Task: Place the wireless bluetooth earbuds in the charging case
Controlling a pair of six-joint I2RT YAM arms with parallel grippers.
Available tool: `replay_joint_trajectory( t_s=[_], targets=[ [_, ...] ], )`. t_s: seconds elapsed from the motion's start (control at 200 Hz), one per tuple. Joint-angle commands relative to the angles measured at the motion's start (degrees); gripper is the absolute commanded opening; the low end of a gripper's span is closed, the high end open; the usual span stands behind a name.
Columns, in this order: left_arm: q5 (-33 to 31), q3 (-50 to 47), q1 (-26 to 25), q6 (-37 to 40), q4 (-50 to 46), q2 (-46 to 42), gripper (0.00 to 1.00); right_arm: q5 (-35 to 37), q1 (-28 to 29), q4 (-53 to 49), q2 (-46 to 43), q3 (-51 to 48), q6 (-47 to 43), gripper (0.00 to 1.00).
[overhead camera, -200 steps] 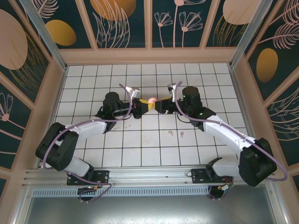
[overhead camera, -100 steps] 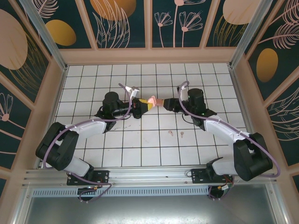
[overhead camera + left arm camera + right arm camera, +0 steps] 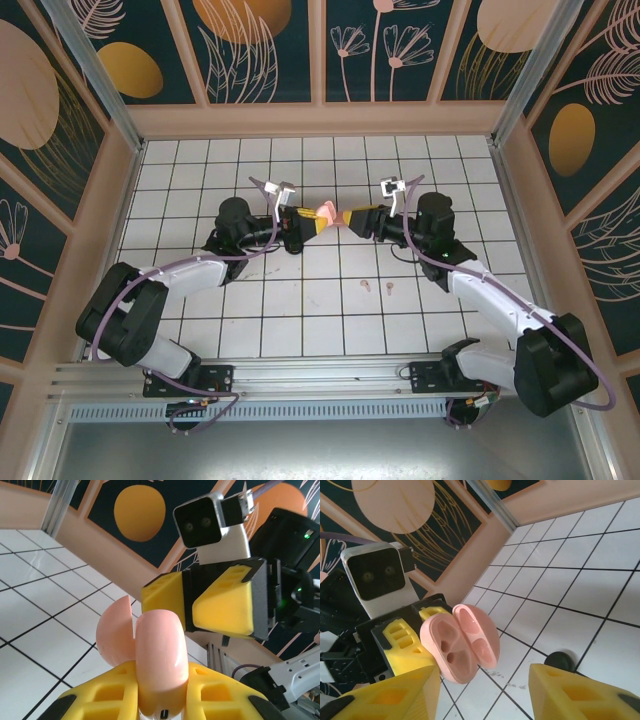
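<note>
The wireless bluetooth earbuds in the overhead view are two tiny pale pink stemmed buds, one (image 3: 366, 285) just left of the other (image 3: 388, 289). They lie side by side on the white tiled table (image 3: 300, 310), a little right of centre. They sit nearer the arm bases than both grippers, well apart from either set of jaws, with bare tiles in between. Whether they touch each other is too small to tell.

The pink charging case (image 3: 325, 214) is held up off the tiles by the left gripper (image 3: 308, 222), farther back than the buds and left of them. In the left wrist view the left gripper (image 3: 160, 705) pinches the case (image 3: 157, 655) between its yellow fingers (image 3: 100, 700). The body stands upright out of the gap, and the lid (image 3: 114, 630) hangs open to the left.

From the right wrist view the case (image 3: 447, 652) faces the camera with its lid (image 3: 477, 637) swung wide. Both hollow sockets are in sight, and no bud is in either.

The right gripper (image 3: 352, 220) points left at the case from the right side. Its jaws are spread with nothing between them. In its own wrist view the right gripper (image 3: 485, 690) has the case just beyond its fingertips, above the left finger (image 3: 395, 695) rather than inside the gap. Overhead, its tip is just beside the open lid; whether they touch cannot be told.
</note>
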Motion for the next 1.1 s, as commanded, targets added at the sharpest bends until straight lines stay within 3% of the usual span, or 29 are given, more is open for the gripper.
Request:
replay_joint_trajectory(
  t_s=[0.0, 0.25, 1.096],
  targets=[
    [1.6, -0.7, -0.2, -3.8, 7.7, 0.4, 0.0, -2.8, 0.9, 6.5, 1.3, -1.0, 2.8, 0.48],
    [1.6, -0.8, -0.3, -6.7, 11.8, 1.6, 0.0, -2.2, 2.3, 8.9, 3.2, -0.3, 3.7, 0.44],
    [1.6, -1.3, -0.9, -7.1, 13.0, 2.7, 0.0, -0.5, 2.6, 11.1, 6.9, 2.9, 5.2, 0.35]
  ],
)
